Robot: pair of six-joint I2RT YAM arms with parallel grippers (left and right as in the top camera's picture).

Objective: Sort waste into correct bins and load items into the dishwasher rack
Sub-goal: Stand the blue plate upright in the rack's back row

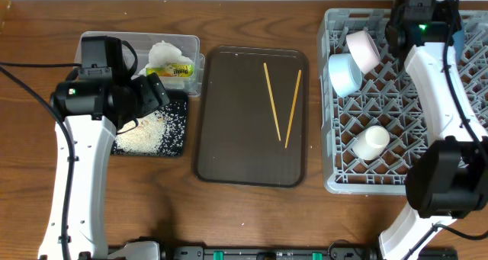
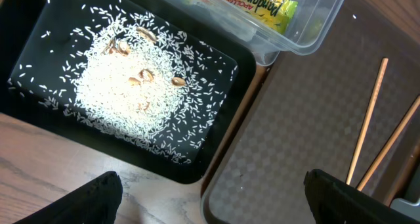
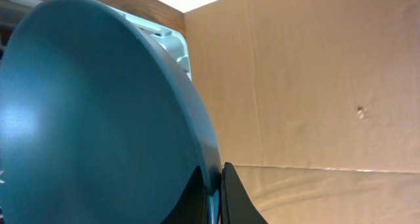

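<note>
Where lit — plate [image 3: 98, 119] teal; glossy

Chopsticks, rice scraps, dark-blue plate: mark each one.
chopsticks [image 1: 272, 100], overhead view, mid-shaft of one stick.
rice scraps [image 2: 125, 86], left wrist view, middle of the pile.
dark-blue plate [image 3: 98, 119], right wrist view, its broad face.

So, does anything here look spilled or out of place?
Nothing visibly spilled: the rice lies scattered but inside the black tray. Only the two chopsticks look stray, lying in a V on the brown tray, outside the rack.
</note>
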